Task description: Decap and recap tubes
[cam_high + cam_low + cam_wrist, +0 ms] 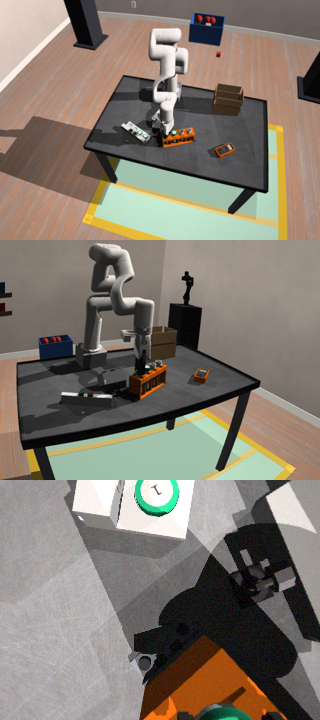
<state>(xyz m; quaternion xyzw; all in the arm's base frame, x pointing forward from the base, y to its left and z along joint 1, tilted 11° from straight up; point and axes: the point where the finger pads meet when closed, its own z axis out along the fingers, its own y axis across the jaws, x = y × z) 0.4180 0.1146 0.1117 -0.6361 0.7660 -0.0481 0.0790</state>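
Note:
The orange decapping station [178, 140] stands in the middle of the table. My gripper [165, 134] points straight down over its end nearest the cap tray, shut on the green cap of tube 4 [220, 714]; it also shows in the exterior view [140, 367]. The tube beside it keeps its green cap [174, 133]. The two tubes at the far end [182, 132] [189, 129] look open. The white cap tray [136, 132] holds two green caps [139, 132] [145, 136] in the nests nearest the station. One of them shows in the wrist view [156, 495]. The tray's lamps [85, 394] look dark.
The dark key housing [109, 376] sits behind the station, close to the arm. An orange multimeter [225, 149] lies to the right, and a cardboard box [228, 99] stands at the back right. A blue bin [206, 28] is on the floor.

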